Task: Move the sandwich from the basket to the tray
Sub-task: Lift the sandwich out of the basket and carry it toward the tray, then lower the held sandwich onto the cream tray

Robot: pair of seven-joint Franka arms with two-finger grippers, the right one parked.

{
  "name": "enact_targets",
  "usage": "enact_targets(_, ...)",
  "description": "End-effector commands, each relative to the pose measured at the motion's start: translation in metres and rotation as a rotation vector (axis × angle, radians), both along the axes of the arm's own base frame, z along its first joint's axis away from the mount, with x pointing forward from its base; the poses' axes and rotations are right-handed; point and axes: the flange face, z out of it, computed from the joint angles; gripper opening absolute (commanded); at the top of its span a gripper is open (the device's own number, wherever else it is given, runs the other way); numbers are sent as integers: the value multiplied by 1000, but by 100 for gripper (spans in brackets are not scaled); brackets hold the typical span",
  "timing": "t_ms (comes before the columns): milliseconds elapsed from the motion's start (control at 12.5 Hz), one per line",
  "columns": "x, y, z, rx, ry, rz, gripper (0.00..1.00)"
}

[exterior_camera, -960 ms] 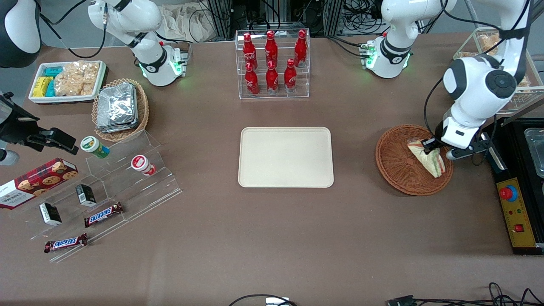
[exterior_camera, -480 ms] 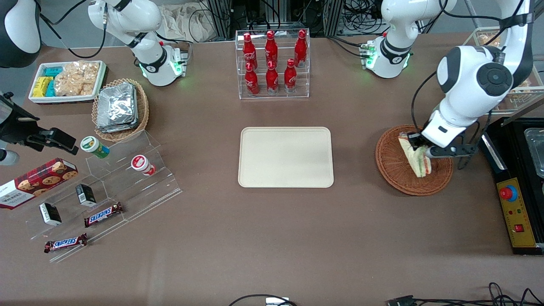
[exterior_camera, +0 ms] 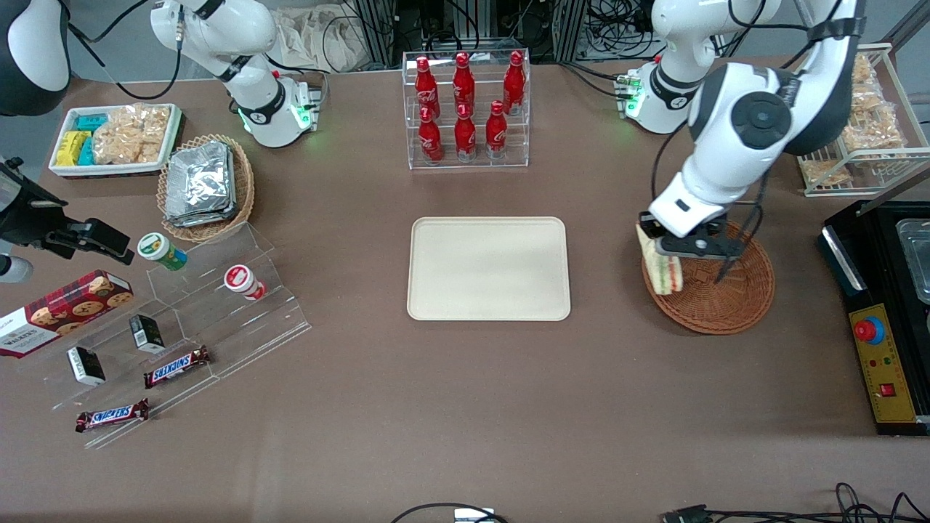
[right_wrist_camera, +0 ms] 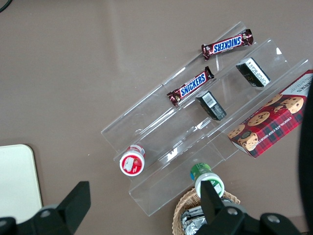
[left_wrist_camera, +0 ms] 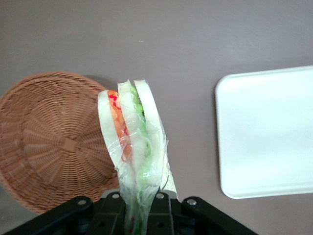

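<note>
Sandwich (left_wrist_camera: 132,147) is hanging above the basket's (exterior_camera: 734,305) rim, nearest the tray (exterior_camera: 488,269), with the gripper (exterior_camera: 665,247) pinching it.

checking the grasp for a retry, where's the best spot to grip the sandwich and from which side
Grip it as the gripper does now: at one end of the wedge, from above, fingers pressing the two flat bread faces. The sandwich is thin across its layers, so it hangs steadily over the basket rim, ready to move toward the tray.
</note>
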Motion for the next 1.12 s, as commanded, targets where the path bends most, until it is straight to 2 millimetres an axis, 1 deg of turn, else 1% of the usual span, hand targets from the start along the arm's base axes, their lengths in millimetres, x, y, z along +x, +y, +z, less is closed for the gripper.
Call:
enact_targets(0, -7, -43, 0, -22, 12, -44, 3)
enact_targets(160, -17, -76, -11, -40, 17, -71, 3)
enact_targets(320, -26, -104, -24, -56, 13, -68, 3)
enact_targets(400, -30, -114, -29, -62, 15, -77, 3)
enact_targets(560, -34, -126, -45, -75, 38, -103, 4)
enact_targets(640, -36, -133, -56, -80, 41, -126, 4)
enact_targets(800, -45, -154, -74, -91, 48, -137, 4)
enact_targets(960, -51, -166, -101, -49, 50, -140, 4)
enact_targets(1040, -55, -175, -114, -39, 39, -129, 6)
